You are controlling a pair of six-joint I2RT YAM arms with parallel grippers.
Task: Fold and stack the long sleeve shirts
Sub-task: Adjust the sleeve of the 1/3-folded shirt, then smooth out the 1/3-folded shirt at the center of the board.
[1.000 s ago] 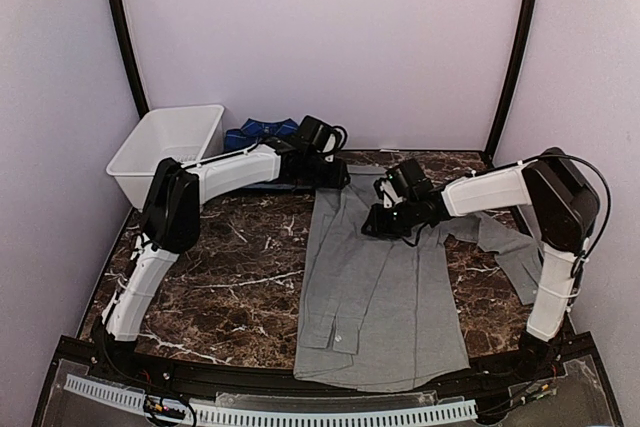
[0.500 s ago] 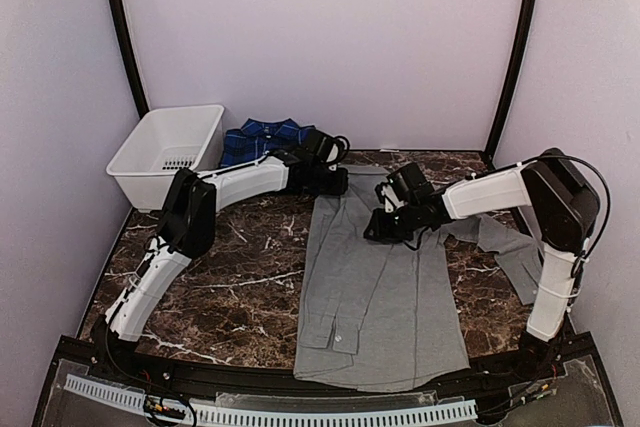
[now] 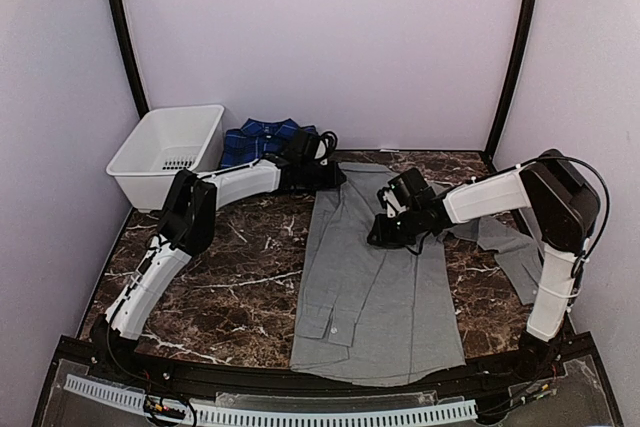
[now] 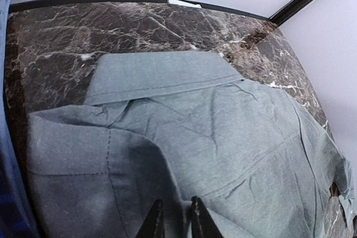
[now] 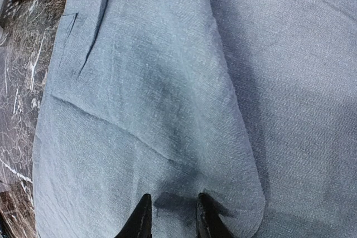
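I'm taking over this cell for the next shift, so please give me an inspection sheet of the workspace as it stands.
Surface: dark marble table, no spills seen.
Job's things: grey shirt spread out, one sleeve folded in, the other trailing right; blue plaid shirt folded on a stack at the back edge.
Clutter: white basket at the far left corner.
Grippers: left gripper pinching the grey shirt near its collar; right gripper appears closed on a fold mid-shirt.
Cables: black cable looping at the left wrist, not snagged.
Surroundings: pale walls, black frame post; nothing else seen.
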